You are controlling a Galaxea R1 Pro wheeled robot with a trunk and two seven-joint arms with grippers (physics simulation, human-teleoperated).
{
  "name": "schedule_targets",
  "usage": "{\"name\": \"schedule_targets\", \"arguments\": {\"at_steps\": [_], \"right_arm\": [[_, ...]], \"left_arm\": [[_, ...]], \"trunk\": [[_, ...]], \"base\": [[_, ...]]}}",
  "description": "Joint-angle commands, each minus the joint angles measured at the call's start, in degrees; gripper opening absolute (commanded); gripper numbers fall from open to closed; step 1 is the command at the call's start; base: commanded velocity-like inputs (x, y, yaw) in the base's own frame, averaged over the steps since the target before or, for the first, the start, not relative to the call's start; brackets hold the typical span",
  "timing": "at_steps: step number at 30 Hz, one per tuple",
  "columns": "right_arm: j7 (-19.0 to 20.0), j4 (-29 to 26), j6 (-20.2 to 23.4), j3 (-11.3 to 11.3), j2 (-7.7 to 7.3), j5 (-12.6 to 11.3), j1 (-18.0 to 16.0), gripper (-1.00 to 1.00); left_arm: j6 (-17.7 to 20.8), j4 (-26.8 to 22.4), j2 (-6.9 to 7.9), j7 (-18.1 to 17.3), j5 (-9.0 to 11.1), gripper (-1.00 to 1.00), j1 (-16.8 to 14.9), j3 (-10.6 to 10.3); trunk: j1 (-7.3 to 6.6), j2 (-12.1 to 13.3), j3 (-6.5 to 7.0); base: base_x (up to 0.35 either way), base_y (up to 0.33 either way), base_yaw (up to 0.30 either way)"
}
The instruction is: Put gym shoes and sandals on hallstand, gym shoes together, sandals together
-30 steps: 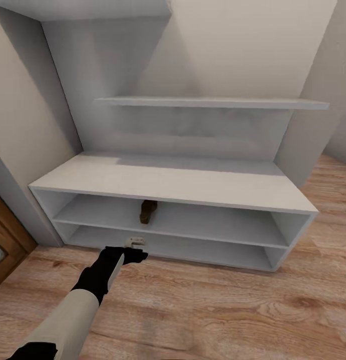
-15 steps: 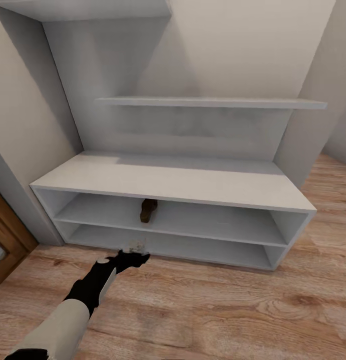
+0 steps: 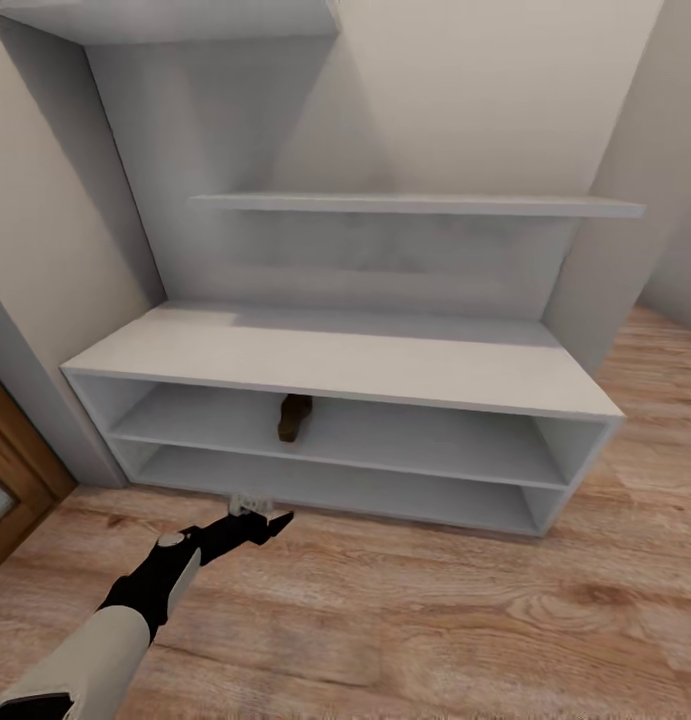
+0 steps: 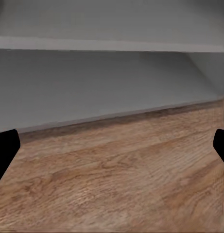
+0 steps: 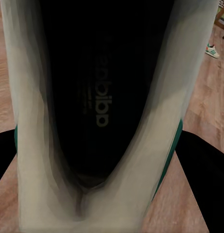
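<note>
Wood-grain corridor floor (image 3: 465, 620) fills the near ground of the head view, light brown planks running across. Low over it at the near left, the left arm reaches forward in a pale sleeve and black wrist, and its left gripper (image 3: 257, 522) hangs just above the planks, right in front of the rack's bottom edge. In the left wrist view its two black fingertips (image 4: 5, 148) stand far apart at opposite edges, with nothing between them but bare floor and the grey base of the rack. In the right wrist view, the right gripper (image 5: 104, 160) has its dark fingers pressed to both sides of a white gym shoe (image 5: 99, 97) with a green stripe, seen from above into its dark inside, so it is clamped on that shoe. Farther off in that same view a second gym shoe (image 5: 212, 50) lies on the floor. Beyond the left gripper stands the hallstand (image 3: 345, 360), a long light-grey bench with two open shelves. One dark brown sandal (image 3: 293, 417) sits on its upper shelf, left of the middle. Above the bench a grey wall shelf (image 3: 415, 205) runs along the wall.
</note>
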Motion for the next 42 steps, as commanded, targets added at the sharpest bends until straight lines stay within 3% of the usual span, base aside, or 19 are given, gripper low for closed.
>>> {"name": "schedule_targets", "arguments": {"at_steps": [1,13,22,42], "right_arm": [[0.01,-0.04,0.28,0.00,0.00,0.29,-0.04,-1.00],[0.01,-0.03,0.28,0.06,0.00,0.31,-0.04,-1.00],[0.01,-0.04,0.28,0.06,0.00,0.33,-0.04,-1.00],[0.01,0.00,0.28,0.06,0.00,0.40,-0.04,-1.00]], "left_arm": [[-0.15,0.19,-0.04,-0.36,-0.37,1.00,-0.04,0.36],[-0.19,1.76,-0.05,-0.43,-0.34,1.00,-0.04,0.42],[-0.16,1.76,-0.05,-0.48,-0.33,1.00,-0.05,0.42],[-0.11,1.77,-0.14,-0.50,-0.34,1.00,-0.04,0.42]], "trunk": [[-0.03,-0.02,-0.05],[-0.03,-0.02,-0.05],[-0.03,-0.02,-0.05],[-0.03,-0.02,-0.05]], "base": [[-0.233,-0.158,0.000],[-0.270,-0.017,0.000],[-0.054,0.030,-0.002],[-0.150,0.130,-0.097]]}}
